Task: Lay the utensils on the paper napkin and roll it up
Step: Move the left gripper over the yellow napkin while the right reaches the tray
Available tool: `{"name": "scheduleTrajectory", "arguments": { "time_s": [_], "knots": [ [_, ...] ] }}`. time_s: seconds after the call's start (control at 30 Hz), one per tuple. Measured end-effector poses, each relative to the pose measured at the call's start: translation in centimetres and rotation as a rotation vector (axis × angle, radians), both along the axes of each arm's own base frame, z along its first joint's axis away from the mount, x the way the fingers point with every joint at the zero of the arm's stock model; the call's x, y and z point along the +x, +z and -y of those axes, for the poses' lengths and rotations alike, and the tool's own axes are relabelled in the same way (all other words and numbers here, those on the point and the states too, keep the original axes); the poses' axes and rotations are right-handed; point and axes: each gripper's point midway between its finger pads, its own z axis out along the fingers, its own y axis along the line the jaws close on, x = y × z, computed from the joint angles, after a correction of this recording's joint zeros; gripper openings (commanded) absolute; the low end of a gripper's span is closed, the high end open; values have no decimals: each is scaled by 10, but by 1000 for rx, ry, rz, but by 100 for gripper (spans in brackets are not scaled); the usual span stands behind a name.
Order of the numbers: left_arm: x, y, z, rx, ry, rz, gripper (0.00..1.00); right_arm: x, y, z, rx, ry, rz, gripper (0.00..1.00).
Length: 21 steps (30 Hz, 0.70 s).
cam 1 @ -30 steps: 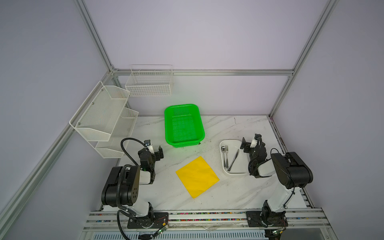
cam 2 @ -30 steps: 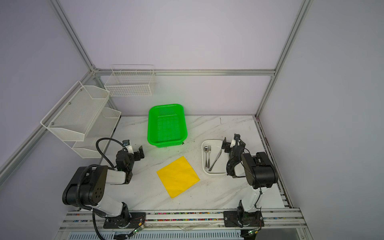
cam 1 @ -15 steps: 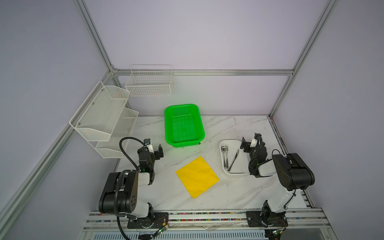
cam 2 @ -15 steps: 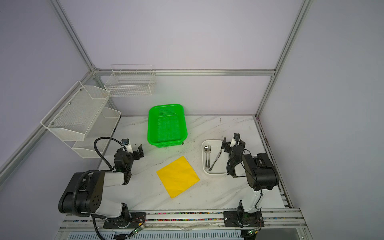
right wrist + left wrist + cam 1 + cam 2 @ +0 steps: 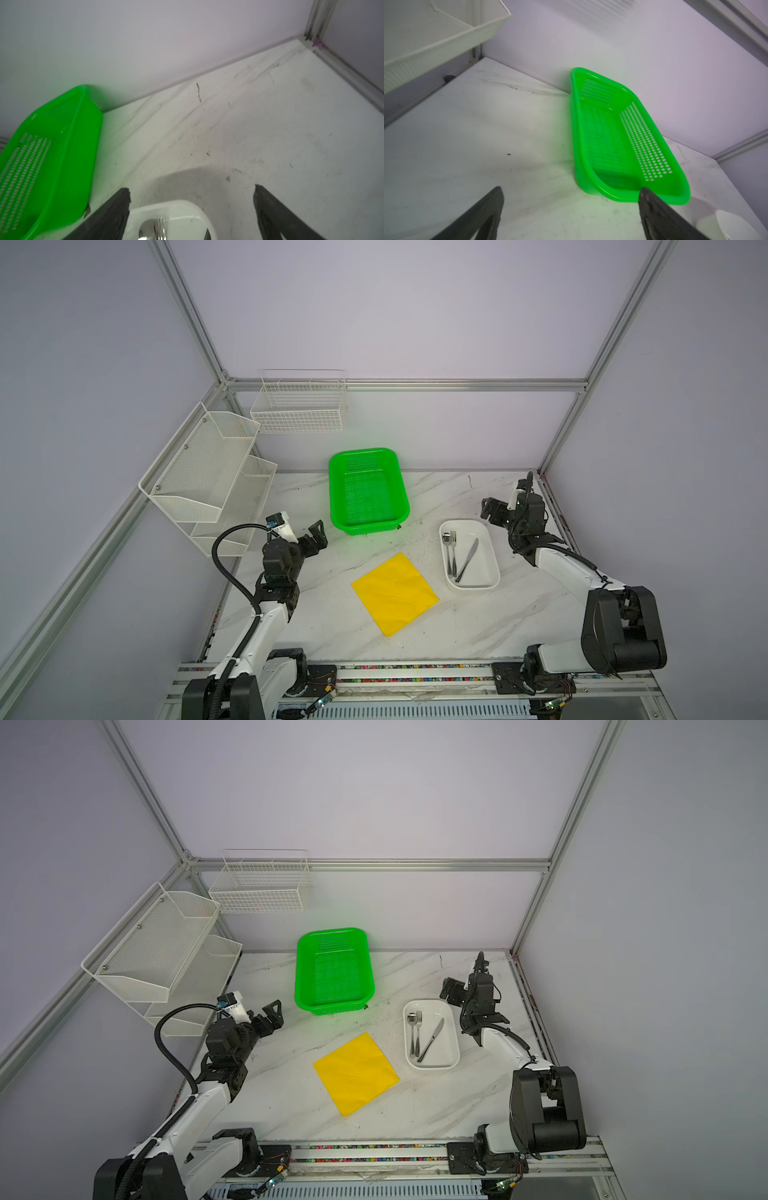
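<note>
Slim silver metal utensils (image 5: 457, 558) lie in a white rectangular tray (image 5: 495, 572) beside the flat yellow paper napkin (image 5: 395, 599), so left pincer (image 5: 314, 536) and right pincer (image 5: 491, 510) gape empty, ready.

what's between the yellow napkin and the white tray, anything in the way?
Nothing. Between the paper napkin and the white tray there is only a strip of bare marble table; both top views show it.
</note>
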Motion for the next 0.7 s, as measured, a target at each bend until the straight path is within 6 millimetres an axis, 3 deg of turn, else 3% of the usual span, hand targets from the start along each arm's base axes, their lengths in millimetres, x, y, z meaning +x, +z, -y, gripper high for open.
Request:
{"name": "scheduleTrajectory", "arguments": {
  "time_s": [0.17, 0.37, 0.5, 0.57, 0.7],
  "knots": [
    [-16, -18, 38, -137, -184, -110, 100, -34, -45, -12, 24, 79, -232, 84],
    [-43, -40, 81, -166, -344, -268, 100, -50, -90, -2, -37, 55, -417, 74],
    [-60, -35, 122, -108, -487, -317, 99, -50, -112, 5, -91, 43, -494, 62],
    [-68, -36, 141, -70, -551, -332, 100, -44, -119, 10, -124, 27, -516, 62],
    [-81, -58, 159, 2, -602, -413, 99, -28, -125, 18, -172, -3, -518, 60]
  ]
}}
